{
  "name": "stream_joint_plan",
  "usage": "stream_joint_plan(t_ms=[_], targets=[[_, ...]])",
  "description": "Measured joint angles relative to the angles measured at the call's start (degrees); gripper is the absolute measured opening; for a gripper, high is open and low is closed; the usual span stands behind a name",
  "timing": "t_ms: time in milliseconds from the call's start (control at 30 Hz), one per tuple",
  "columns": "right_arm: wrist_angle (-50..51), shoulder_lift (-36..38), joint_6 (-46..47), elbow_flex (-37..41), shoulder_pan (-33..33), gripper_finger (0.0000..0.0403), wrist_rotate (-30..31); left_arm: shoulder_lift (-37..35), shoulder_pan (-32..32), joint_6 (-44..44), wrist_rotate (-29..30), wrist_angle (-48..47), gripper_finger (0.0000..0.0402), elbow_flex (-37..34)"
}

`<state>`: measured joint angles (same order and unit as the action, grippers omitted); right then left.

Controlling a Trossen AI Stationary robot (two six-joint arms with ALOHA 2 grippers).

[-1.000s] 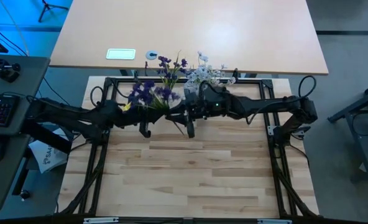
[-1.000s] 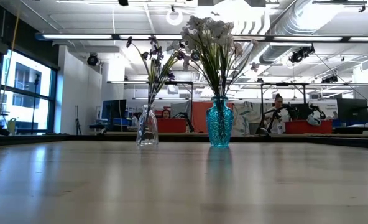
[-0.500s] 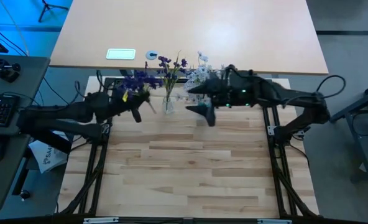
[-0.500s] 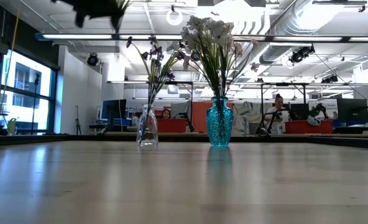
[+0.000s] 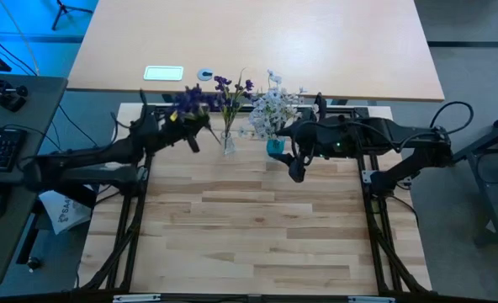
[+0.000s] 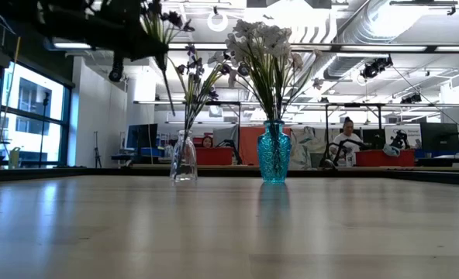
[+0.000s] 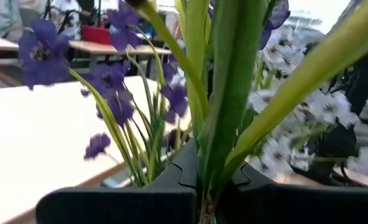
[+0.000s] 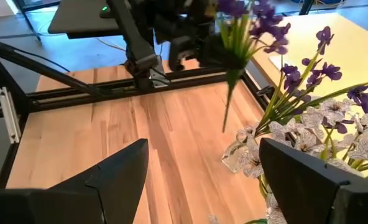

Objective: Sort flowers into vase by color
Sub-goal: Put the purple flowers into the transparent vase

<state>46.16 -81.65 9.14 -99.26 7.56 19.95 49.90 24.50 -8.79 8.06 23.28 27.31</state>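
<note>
My left gripper (image 5: 196, 131) (image 6: 127, 32) hangs high over the table's far left part, shut on a purple sprig (image 5: 189, 99) (image 8: 240, 25) of the flowers. A clear glass vase (image 5: 229, 144) (image 6: 184, 158) with purple sprigs (image 5: 233, 87) stands on its base at the far edge. To its right a blue vase (image 5: 274, 148) (image 6: 274, 153) holds white flowers (image 5: 271, 108) (image 6: 262, 43). My right gripper (image 5: 295, 167) (image 8: 202, 183) is open just right of the blue vase, nothing between its fingers. My left gripper pinches the sprig's green stems and leaves (image 7: 214, 163) between its two fingers, below the blossoms. The fingers come roughly level from the table's left. The sprig is lifted clear and stands about upright, blossoms above the fingers, its thin stem end (image 8: 225, 122) hanging free below.
A black frame rail (image 5: 333, 107) runs along the far edge behind the vases. A second, paler table (image 5: 257, 42) lies beyond it with a small white card (image 5: 163, 73). The wooden table top (image 5: 249, 227) spreads toward the near edge. People and desks show far behind.
My left gripper has sunk and gone toward the far-left part of the table with the purple sprig, coming into the top of the low view. My right gripper has drawn away from it toward the table's right, past the blue vase.
</note>
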Motion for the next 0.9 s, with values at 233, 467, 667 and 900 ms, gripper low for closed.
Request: stream_joint_plan(t_ms=[233,467,667,900], targets=[[0.9,0.0,1.8,0.0,0.0,0.0303,0.4,7.0,8.5,-0.4,-7.7,10.1,0.0,0.0],[1.7,0.0,3.0,0.0,0.0,0.0302,1.3,12.6,8.9,0.8,-7.9,11.3,0.0,0.0],[1.7,0.0,4.0,0.0,0.0,0.0302,1.3,16.0,8.9,1.0,-8.0,15.5,0.0,0.0],[1.7,0.0,4.2,0.0,0.0,0.0302,1.3,17.3,8.9,1.4,-10.1,14.0,0.0011,0.0]])
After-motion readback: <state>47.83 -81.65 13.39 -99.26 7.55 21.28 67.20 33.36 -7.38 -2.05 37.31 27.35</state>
